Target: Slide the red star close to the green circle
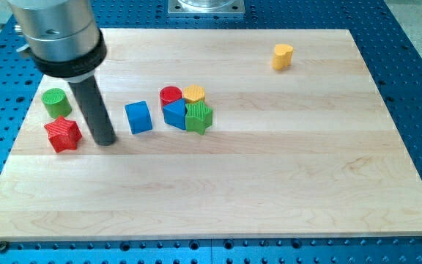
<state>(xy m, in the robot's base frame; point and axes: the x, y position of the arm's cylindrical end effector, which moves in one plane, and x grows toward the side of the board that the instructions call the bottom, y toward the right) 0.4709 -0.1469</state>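
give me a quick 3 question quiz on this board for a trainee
1. True or false: my tip is at the view's right of the red star.
2. Which block lies nearest the green circle? A) the yellow block at the view's top right B) the red star C) the blue cube
3. Fill in: the cluster near the middle holds a red cylinder, a yellow block, a blue block and a ____ star.

Key: 1 true; 2 B; 3 green
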